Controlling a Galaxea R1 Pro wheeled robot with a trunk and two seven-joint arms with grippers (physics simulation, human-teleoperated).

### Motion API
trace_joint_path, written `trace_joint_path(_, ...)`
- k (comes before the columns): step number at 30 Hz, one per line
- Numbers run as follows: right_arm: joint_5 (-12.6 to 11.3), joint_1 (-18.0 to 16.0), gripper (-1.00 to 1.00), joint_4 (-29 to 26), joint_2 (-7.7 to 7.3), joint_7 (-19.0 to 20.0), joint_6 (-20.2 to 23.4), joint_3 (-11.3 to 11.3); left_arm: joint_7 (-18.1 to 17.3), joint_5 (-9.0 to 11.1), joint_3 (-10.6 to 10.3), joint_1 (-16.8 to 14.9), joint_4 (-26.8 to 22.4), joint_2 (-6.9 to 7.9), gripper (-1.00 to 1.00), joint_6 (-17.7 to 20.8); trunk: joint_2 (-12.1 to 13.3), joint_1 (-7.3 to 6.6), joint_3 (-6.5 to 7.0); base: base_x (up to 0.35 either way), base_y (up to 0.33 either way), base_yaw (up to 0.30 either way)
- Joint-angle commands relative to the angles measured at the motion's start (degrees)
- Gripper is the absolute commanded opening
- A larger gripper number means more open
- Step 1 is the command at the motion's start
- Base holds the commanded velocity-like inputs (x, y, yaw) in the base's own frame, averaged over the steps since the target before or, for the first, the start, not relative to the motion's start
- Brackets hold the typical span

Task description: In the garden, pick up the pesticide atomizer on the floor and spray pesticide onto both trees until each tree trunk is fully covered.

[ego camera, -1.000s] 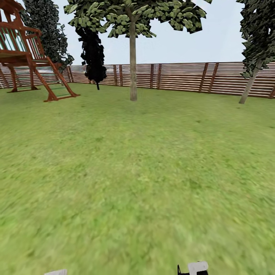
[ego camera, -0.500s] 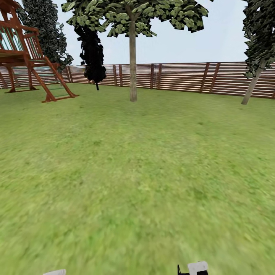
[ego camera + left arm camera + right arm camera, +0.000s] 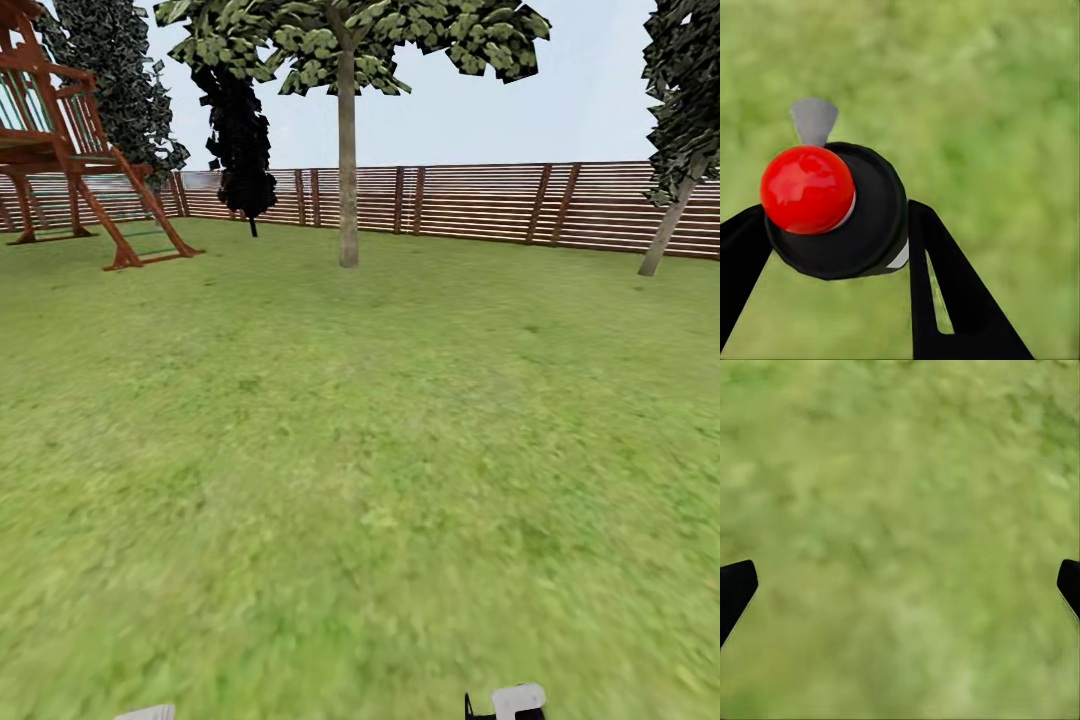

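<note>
You already have the pesticide atomizer (image 3: 840, 214): in the left wrist view its round black cap with the red button sits between the two black fingers of your left gripper (image 3: 832, 247), which are pinched against its sides. A small grey nozzle tip pokes out beyond the cap, and the lawn (image 3: 360, 450) lies blurred behind it. You are looking down on the cap end, so the can's long axis runs roughly along the camera's line of sight, more or less in line with the fingers.

What matters next is the nearer tree trunk (image 3: 347, 160). In the head view it stands straight ahead, near the middle of the picture, upright and bare, just in front of the brown slat fence (image 3: 480, 205) and well apart from you across open grass. A second, leaning tree trunk (image 3: 668, 225) rises at the far right edge, also well away.

Your right gripper (image 3: 900, 585) is spread wide with nothing in it, with grass beneath.

So keep driving straight forward; the spray will likely not reach from here. I judge the left arm must do the aiming, since it carries the can.
</note>
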Motion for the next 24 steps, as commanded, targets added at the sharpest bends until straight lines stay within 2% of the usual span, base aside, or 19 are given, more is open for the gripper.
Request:
trace_joint_path(1, 0.0, 0.0, 1.0, 0.0, 0.0, 0.0, 0.0, 0.0, 0.0, 0.0, 0.0, 0.0, 0.0, -0.02, -1.0, 0.0, 0.0, 0.0, 0.0, 0.338, 0.0, 0.0)
trace_joint_path(24, 0.0, 0.0, 1.0, 0.0, 0.0, 0.0, 0.0, 0.0, 0.0, 0.0, 0.0, 0.0, 0.0, -0.03, -1.0, 0.0, 0.0, 0.0, 0.0, 0.338, 0.0, 0.0)
